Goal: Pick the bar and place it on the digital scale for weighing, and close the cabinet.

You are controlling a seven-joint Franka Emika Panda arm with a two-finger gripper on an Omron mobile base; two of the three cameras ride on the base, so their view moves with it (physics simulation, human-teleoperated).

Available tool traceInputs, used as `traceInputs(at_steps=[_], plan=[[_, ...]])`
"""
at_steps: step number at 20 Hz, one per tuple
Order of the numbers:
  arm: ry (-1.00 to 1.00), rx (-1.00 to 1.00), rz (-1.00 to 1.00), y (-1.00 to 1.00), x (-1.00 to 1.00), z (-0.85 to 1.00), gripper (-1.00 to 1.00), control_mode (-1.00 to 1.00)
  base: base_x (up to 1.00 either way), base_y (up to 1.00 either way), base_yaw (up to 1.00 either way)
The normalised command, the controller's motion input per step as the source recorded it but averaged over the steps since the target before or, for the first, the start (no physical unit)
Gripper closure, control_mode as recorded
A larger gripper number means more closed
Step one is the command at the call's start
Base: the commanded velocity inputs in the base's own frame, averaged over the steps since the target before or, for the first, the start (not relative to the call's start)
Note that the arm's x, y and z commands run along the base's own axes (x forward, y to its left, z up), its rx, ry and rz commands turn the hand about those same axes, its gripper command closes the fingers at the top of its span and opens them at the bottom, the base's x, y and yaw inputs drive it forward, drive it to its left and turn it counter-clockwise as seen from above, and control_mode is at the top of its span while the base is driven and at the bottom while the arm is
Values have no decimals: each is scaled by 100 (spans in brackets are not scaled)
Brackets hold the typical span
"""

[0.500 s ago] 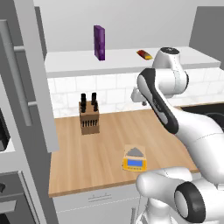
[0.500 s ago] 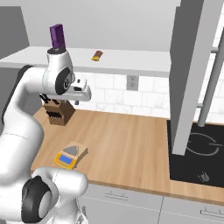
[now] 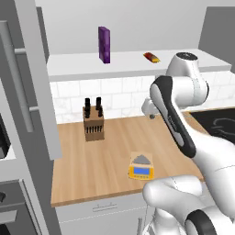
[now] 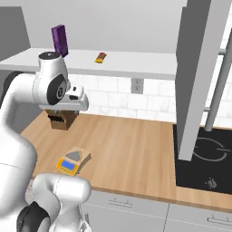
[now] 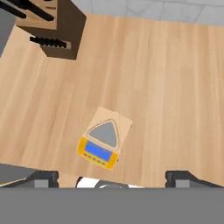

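Red wrapper with orange-yellow ends: that's your small flat snack bar, lying up on the white inner shelf of the open light-grey wall cabinet, near the tall purple box. The little yellow-orange digital scale sits bare on the wooden counter, well apart from the wooden knife block, so its grey plate is ready. Your two-finger gripper hangs over the counter looking down, tips spread wide with nothing between them, so I'd say the reach up comes first.
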Motion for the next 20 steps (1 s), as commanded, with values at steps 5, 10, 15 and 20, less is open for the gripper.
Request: traceInputs(at_steps=[5,10,15,20], plan=[[-37,1,0,0,-65,42,-100,-100,0,0,0],[-50,1,0,0,-33,55,-100,-100,0,0,0],[-37,3,0,-7,-3,58,-100,-100,0,0,0],[-26,3,0,-4,-1,77,-100,-100,0,0,0]])
